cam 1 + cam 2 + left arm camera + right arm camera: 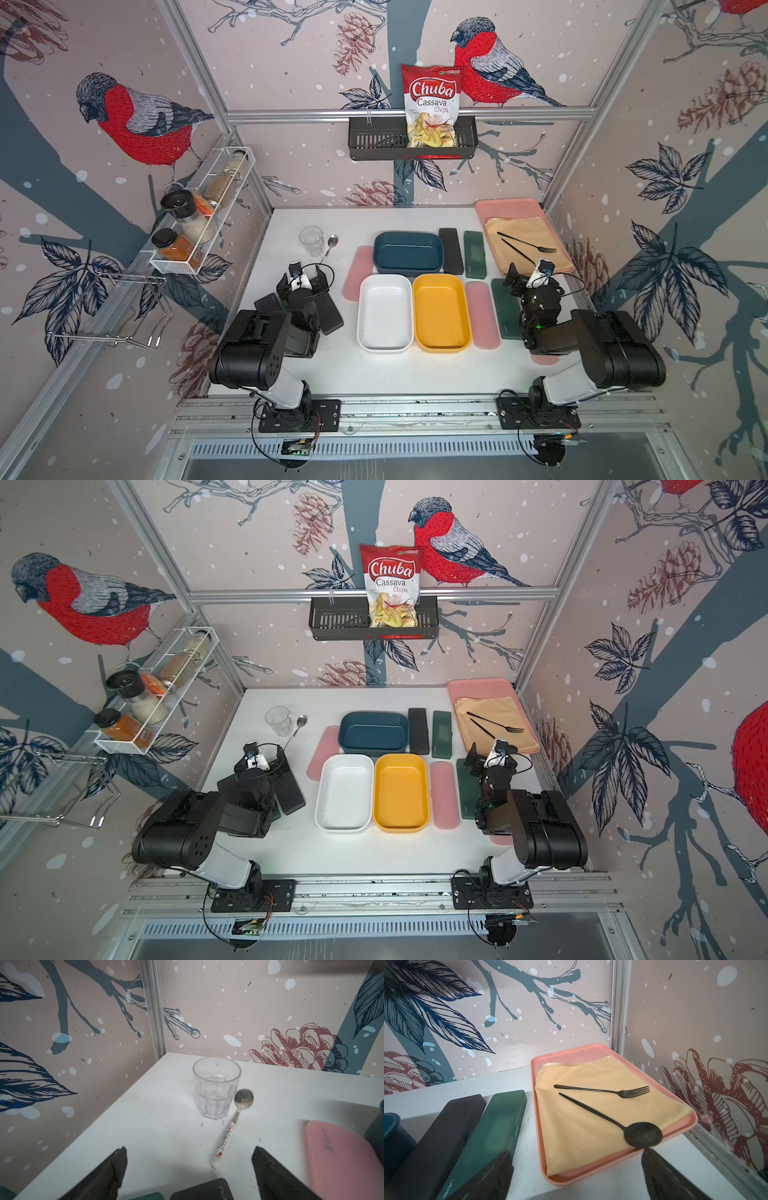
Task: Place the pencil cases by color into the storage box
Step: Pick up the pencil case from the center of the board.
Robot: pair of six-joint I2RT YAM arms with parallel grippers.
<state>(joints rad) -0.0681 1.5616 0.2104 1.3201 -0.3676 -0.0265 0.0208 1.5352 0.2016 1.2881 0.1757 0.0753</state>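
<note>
Closest to the left wrist camera, the black fingers (112,1169) of the left gripper (190,1148) stand wide apart with nothing between them, over the white table (145,1126). Under them show the rounded corner of a matte black pencil case (203,1190) with pale lettering and the tip of a dark green pencil case (154,1195). Off to one side lies a flat, matte pink pencil case (336,1157) with embossed lettering. A clear faceted glass (216,1088) stands just beside a metal spoon with a white handle (228,1128).

The right gripper (576,1151) is spread and empty too. One finger (492,1176) overlaps a long, translucent green case (500,1126) with a small side clasp, lying just beside a long matte black case (436,1136). Beyond sits a pink tray (571,1054) bearing a beige cloth (581,1136), a black fork (623,1092) and a black spoon (642,1135).

In a top view every case lies flat on the table, outside the dark blue tub (407,253), white tub (384,311) and yellow tub (441,311). A second pink case (482,316) lies along the yellow tub, and a dark green case (505,316) lies next to it beneath the right gripper. A third pink case (544,359) peeks from under the right arm (602,345). A black case (332,318) and a further black case (268,301) flank the left arm (257,345).
</note>
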